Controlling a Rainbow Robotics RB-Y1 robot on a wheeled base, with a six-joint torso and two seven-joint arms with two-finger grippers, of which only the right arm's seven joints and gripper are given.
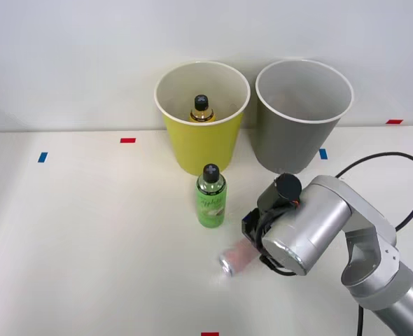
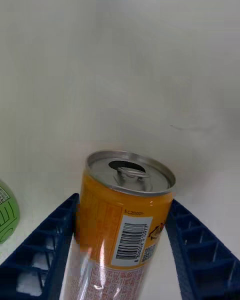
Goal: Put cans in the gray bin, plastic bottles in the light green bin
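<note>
We are closing in on the can [image 2: 122, 215], which is lying on its side on the white surface [image 1: 87, 231], in front of the gray bin [image 1: 301, 133] and a little toward the light green bin [image 1: 201, 140]. Our right gripper [image 2: 122, 260] is sitting around it: the two blue ribbed fingers [image 2: 42, 250] are flanking the can's body, one on each side, touching it or all but touching it. We cannot say for sure that the grip is firm yet, so we are treating the can as bracketed rather than secured.

To do this step well, we are judging that the fingers should be squeezing across the round body near its middle, not near the silver opened top, so the can is not pivoting or rolling out as it is lifted. The lift should be going straight up before any swing toward the gray bin, since that bin is much taller than the can and its white rim has to be cleared. The green bottle [image 1: 211, 197] is standing upright near the can, in front of the light green bin, so we are keeping the arm's path away from it.

As for the containers, the light green bin is already holding the amber bottle [image 1: 201, 109], its black cap showing above the rim line. We are seeing nothing inside the gray bin.
</note>
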